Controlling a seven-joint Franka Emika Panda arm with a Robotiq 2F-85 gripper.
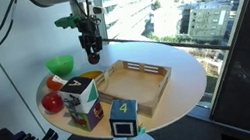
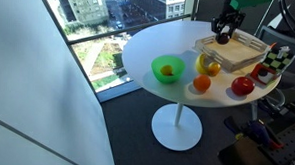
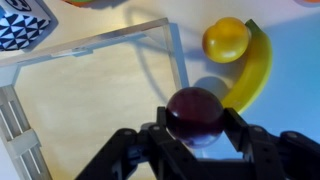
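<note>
My gripper (image 3: 195,128) is shut on a dark purple plum (image 3: 194,112), held in the air above the right edge of the wooden tray (image 3: 90,110). In both exterior views the gripper (image 1: 92,53) (image 2: 223,36) hangs over the tray (image 1: 137,84) (image 2: 234,51) near its edge, with the plum (image 1: 93,57) between the fingers. Just outside the tray in the wrist view, a yellow banana (image 3: 255,70) curves around a yellow-orange round fruit (image 3: 226,40) on the white table (image 3: 290,90).
On the round white table (image 1: 188,85) sit a green bowl (image 1: 61,66) holding a yellow fruit (image 2: 167,70), a red fruit (image 1: 52,103), an orange (image 2: 201,84) and several patterned cubes (image 1: 82,97), one with a number (image 1: 123,116). A window runs beside the table.
</note>
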